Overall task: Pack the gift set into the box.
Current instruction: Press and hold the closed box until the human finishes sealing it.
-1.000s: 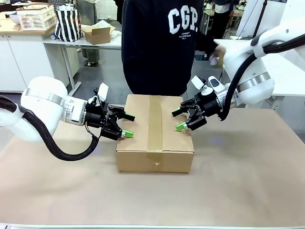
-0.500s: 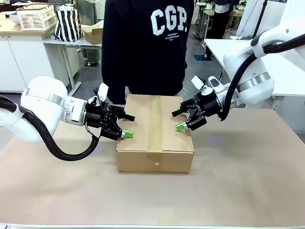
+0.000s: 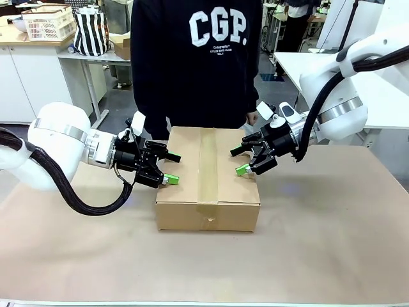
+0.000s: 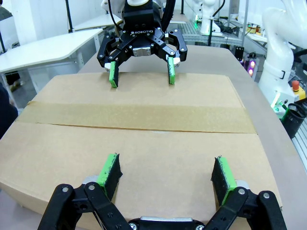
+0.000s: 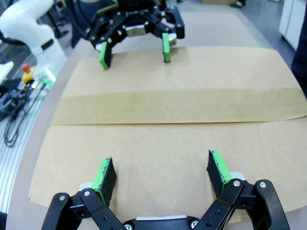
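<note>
At mid-table, the box (image 3: 208, 182) sits taped shut, contents hidden; the left gripper (image 3: 171, 168) and right gripper (image 3: 238, 160) flank its top edges, jaws spread wide, holding nothing; a person's torso (image 3: 195, 64) stands behind, cut off above.

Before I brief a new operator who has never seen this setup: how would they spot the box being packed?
Look at the middle of the brown-covered table, between the left gripper and right gripper, both open. The box is the large plain brown carton there, flaps shut, with a tape strip along its top seam.
</note>
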